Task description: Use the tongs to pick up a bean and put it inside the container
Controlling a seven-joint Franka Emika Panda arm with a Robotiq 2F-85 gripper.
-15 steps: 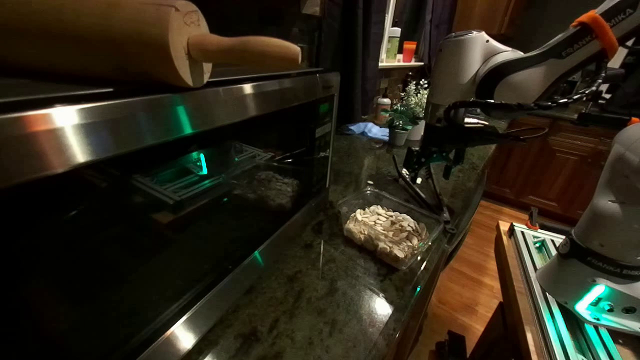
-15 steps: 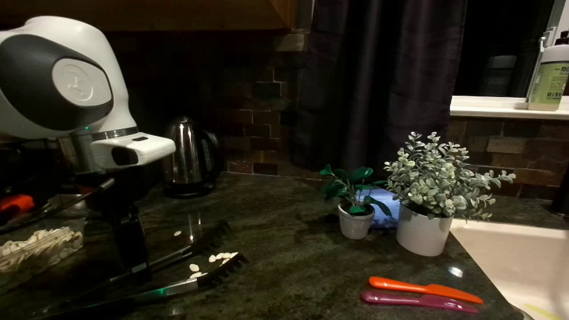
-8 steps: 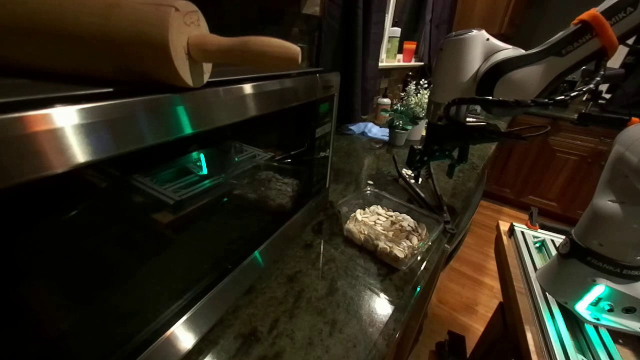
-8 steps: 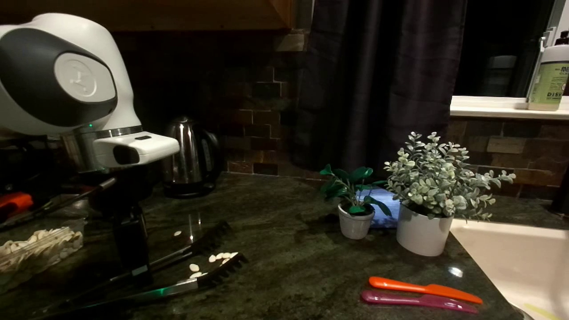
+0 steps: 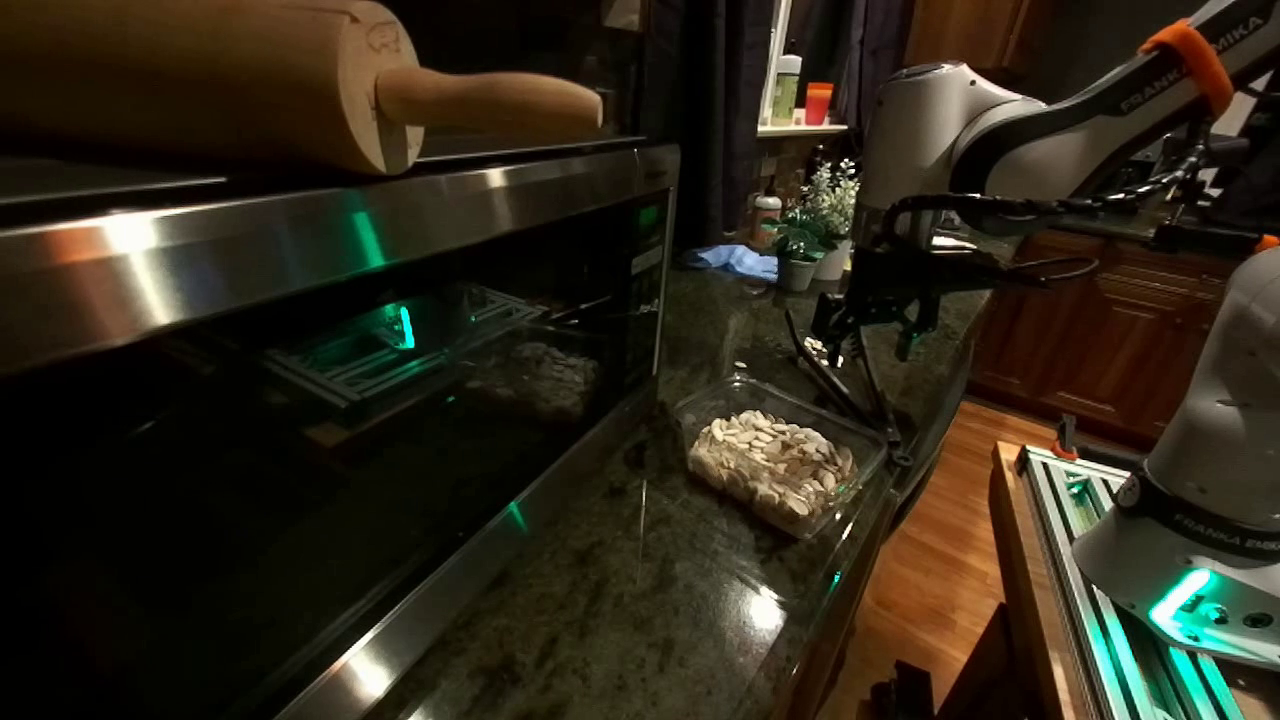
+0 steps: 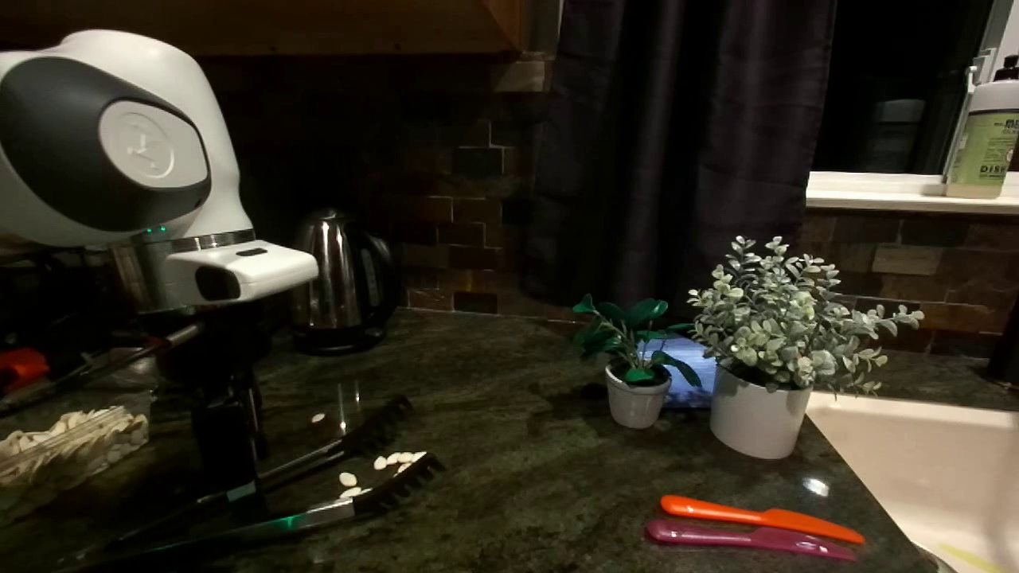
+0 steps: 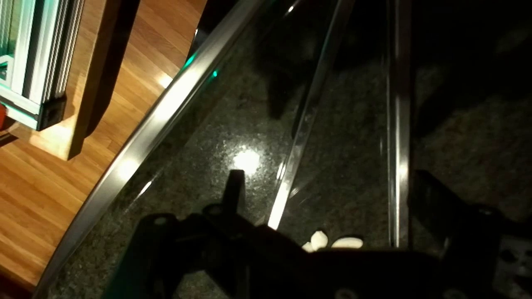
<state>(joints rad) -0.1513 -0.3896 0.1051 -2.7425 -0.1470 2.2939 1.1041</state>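
Observation:
Slender metal tongs (image 7: 400,124) lie spread on the dark counter, their black toothed tips away from the tub in an exterior view (image 6: 406,477). My gripper (image 7: 329,175) stands open above them, one finger outside each arm; no clear contact shows, and I cannot tell its exact height. Several white beans lie loose between the arms near the tips, one bean (image 6: 348,479) a little apart from the rest; in the wrist view two beans (image 7: 348,242) peek past the dark gripper body, which hides the tips. The container, a clear plastic tub (image 5: 845,425), holds many beans beside the tongs' joined end.
A microwave (image 5: 300,460) with a rolling pin (image 5: 250,90) on top flanks the tub. Further along the counter stand a kettle (image 6: 326,278), two potted plants (image 6: 764,414), an orange knife (image 6: 756,516) and a purple knife (image 6: 748,539). A sink (image 6: 939,461) lies beyond.
My gripper has shifted slightly, staying over the tongs with its jaws wide. Tongs, beans and tub have not moved.

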